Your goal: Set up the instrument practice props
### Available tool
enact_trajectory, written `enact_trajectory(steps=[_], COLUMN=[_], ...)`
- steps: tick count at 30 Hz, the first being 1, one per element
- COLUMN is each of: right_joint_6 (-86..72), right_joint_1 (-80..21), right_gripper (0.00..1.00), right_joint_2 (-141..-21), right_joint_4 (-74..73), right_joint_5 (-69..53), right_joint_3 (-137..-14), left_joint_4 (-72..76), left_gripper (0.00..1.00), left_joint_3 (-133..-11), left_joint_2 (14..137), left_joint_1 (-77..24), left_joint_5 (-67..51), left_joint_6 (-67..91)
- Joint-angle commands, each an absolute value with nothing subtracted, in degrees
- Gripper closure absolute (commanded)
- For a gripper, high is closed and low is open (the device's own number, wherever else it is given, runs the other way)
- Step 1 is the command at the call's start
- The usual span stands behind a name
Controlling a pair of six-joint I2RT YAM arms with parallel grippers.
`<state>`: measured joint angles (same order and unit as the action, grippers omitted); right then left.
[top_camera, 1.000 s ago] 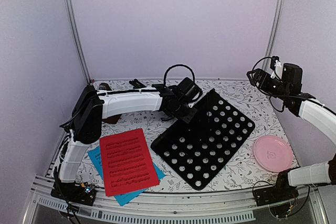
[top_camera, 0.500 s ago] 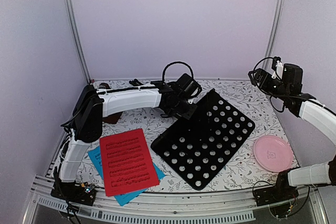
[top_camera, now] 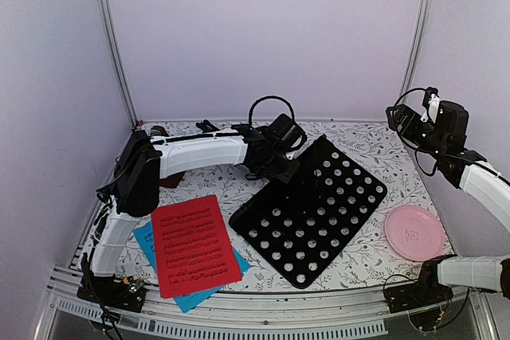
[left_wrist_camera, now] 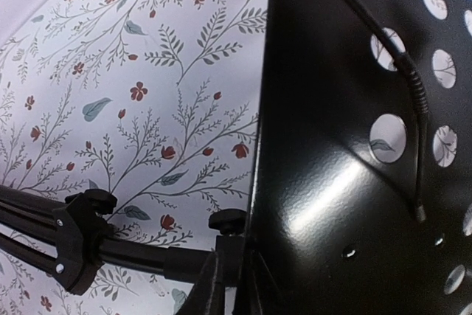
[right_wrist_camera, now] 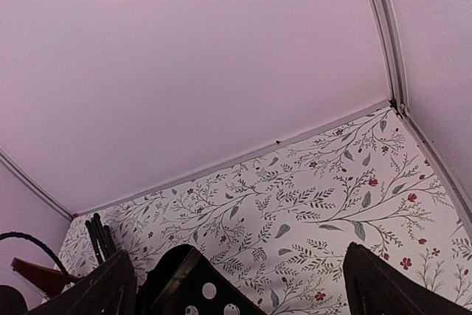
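Note:
The black perforated music stand (top_camera: 311, 209) lies flat on the table, its desk toward the front right and its folded tripod legs (top_camera: 209, 126) toward the back left. My left gripper (top_camera: 275, 166) is shut on the stand's neck joint (left_wrist_camera: 230, 252) at the desk's edge, as the left wrist view (left_wrist_camera: 234, 285) shows. A red music sheet (top_camera: 194, 244) lies on a cyan sheet (top_camera: 148, 240) at the front left. The brown metronome (top_camera: 159, 130) is mostly hidden behind my left arm. My right gripper (top_camera: 406, 121) is open and empty, raised at the back right, as in its wrist view (right_wrist_camera: 243, 293).
A pink round plate (top_camera: 414, 232) sits at the front right. Lilac walls with metal corner posts (top_camera: 115, 45) enclose the floral table (top_camera: 358, 264). The stand's desk corner (right_wrist_camera: 184, 278) and tripod legs (right_wrist_camera: 99, 237) show low in the right wrist view.
My right arm has drawn slightly to the right. My left gripper has stayed on the stand's neck with only a small shift.

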<state>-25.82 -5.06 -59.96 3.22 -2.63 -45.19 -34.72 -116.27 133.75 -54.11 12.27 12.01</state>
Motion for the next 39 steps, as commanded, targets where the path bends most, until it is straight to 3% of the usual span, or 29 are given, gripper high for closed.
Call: enact_trajectory(steps=[1, 5, 11, 23, 39], right_joint_6=[-25.2, -25.1, -24.4, -18.6, -16.6], right_joint_1=[-4.7, -4.7, -4.7, -4.7, -4.7], right_gripper=[0.01, 0.01, 0.01, 0.01, 0.01], right_joint_2=[-60.2, -60.7, -60.3, -51.3, -40.9], right_joint_4=[4.3, 4.3, 4.1, 8.3, 8.9], right_joint_5=[-2.3, -3.1, -3.7, -1.0, 4.8], right_joint_3=[-44.6, -44.8, -44.9, -39.8, -37.5], left_joint_4=[-36.1, -36.7, -37.0, -32.7, -16.5], left_gripper=[0.86, 0.86, 1.00, 1.00, 1.00], left_joint_3=[-117.8, -119.0, -119.9, -120.3, -114.5], left_joint_2=[136.0, 137.1, 137.3, 128.3, 110.1], left_joint_1=[-53.4, -53.1, -52.9, -50.2, -40.6], left_joint_5=[12.2, 11.5, 11.2, 5.7, -16.8], left_joint_6=[11.7, 11.7, 11.3, 10.7, 17.7])
